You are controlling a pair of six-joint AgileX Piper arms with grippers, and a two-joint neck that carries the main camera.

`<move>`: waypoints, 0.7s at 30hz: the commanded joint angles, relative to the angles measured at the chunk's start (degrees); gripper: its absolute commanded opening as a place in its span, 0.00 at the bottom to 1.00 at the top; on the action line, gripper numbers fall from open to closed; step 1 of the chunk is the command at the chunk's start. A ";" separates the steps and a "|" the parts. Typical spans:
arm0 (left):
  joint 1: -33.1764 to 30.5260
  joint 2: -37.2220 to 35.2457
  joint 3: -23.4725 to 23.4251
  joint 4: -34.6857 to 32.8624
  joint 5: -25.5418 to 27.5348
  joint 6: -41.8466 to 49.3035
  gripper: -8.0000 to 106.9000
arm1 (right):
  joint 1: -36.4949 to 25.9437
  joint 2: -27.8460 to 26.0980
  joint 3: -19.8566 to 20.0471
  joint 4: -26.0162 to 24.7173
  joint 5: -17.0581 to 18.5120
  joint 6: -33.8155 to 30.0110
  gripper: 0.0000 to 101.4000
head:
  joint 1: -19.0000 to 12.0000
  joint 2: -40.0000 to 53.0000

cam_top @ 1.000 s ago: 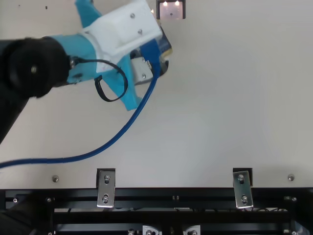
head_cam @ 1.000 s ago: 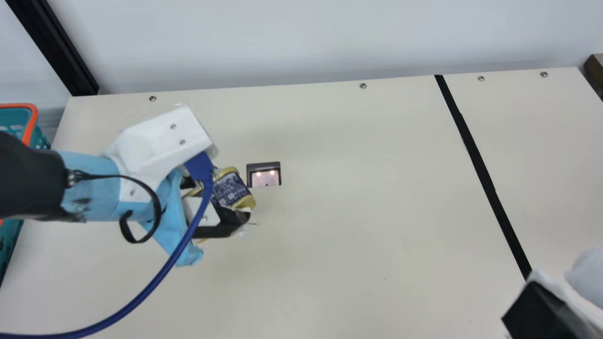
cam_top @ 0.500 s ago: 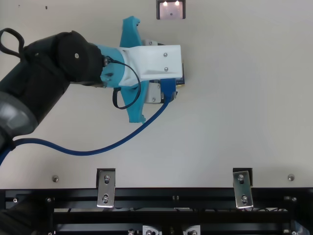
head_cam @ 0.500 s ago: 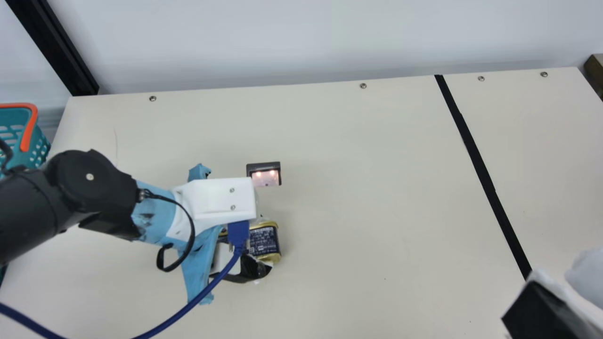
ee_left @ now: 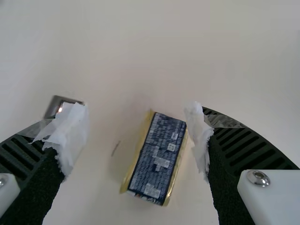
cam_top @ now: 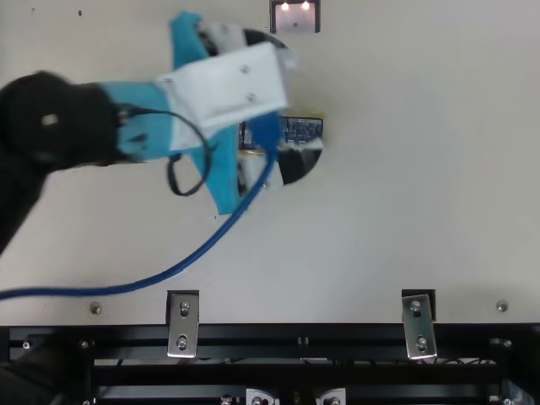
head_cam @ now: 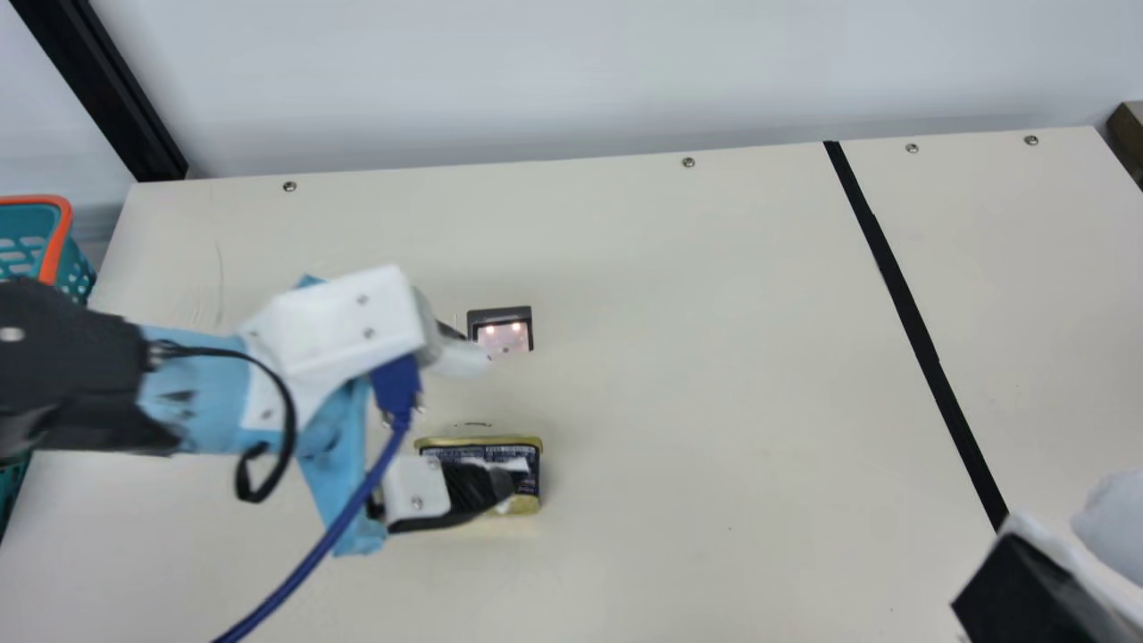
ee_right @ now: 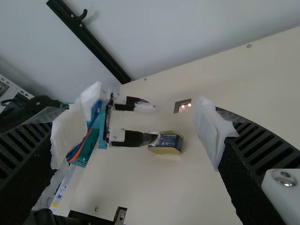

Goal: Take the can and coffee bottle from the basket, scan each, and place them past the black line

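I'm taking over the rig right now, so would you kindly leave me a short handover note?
Left gripper: open and empty, over the can.
Right gripper: open and empty.
Can: out of the basket, lying label up on the table near the scanner, short of the black line.
Done: the can is out; I cannot tell whether it has been scanned.
Left: grip the can, scan it if needed, set it past the line. Check on the coffee bottle, whose progress I cannot tell.
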 commanded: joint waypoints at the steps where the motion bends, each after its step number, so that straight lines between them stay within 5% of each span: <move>1: 2.62 -5.61 1.73 -2.58 -2.56 -0.55 0.85 | 0.14 0.82 -0.02 0.50 -0.96 -0.82 1.00 | -0.15 -0.56; 16: 12.43 -28.62 13.50 -28.89 -23.78 5.45 0.85 | 5.32 19.29 -1.95 2.04 -14.95 -11.84 1.00 | -0.15 -0.56; 17: 12.16 -25.16 12.61 -21.74 -19.69 5.16 0.85 | 5.23 16.27 -1.77 2.25 -13.98 -10.98 1.00 | -0.15 -0.56; 21: 12.42 -28.58 13.46 -28.01 -23.67 5.91 0.85 | 5.31 19.51 -1.86 2.19 -15.31 -11.93 1.00 | -0.15 -0.56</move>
